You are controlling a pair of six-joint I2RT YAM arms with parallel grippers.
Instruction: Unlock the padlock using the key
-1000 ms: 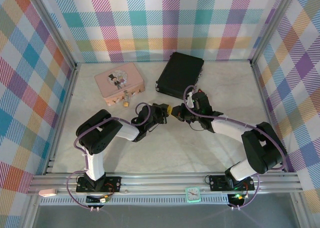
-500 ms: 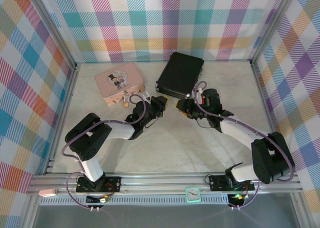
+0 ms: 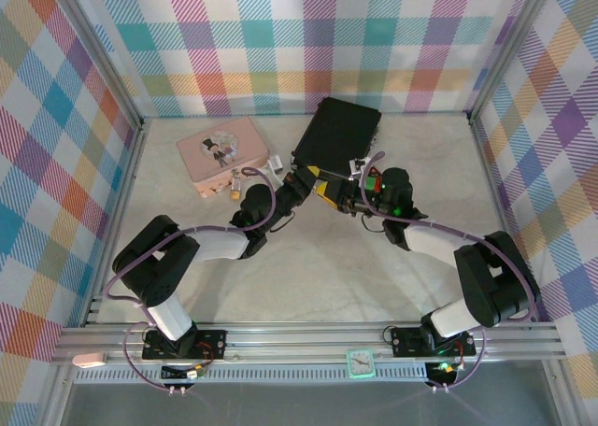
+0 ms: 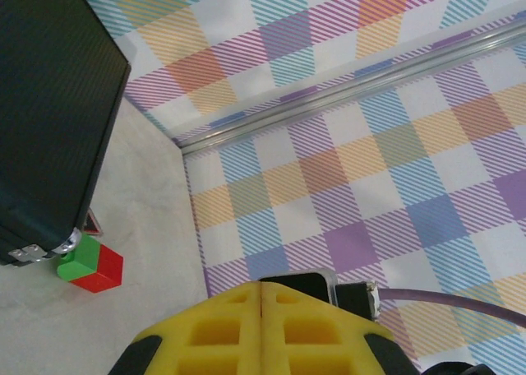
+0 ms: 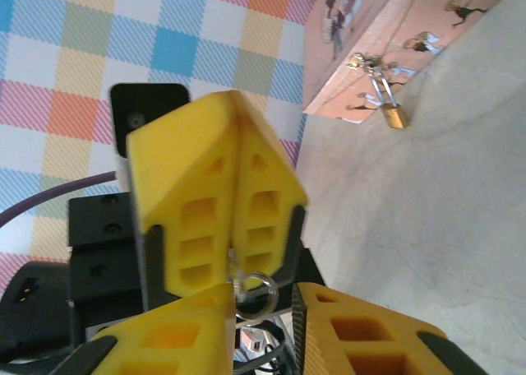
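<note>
Noting the left gripper (image 5: pixel 236 194) at frame centre, clamping the key (image 5: pixel 251 286) between pressed-together fingers. Finding the right gripper (image 5: pixel 265 313) along the bottom edge, pads standing apart around the key's round head. Sighting the padlock (image 5: pixel 394 114) upper right, hanging against the pink tin (image 5: pixel 415 30).

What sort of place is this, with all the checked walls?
Probably a robot test booth: a left arm and right arm bolted to a metal rail, checked panels walling the tabletop.
</note>
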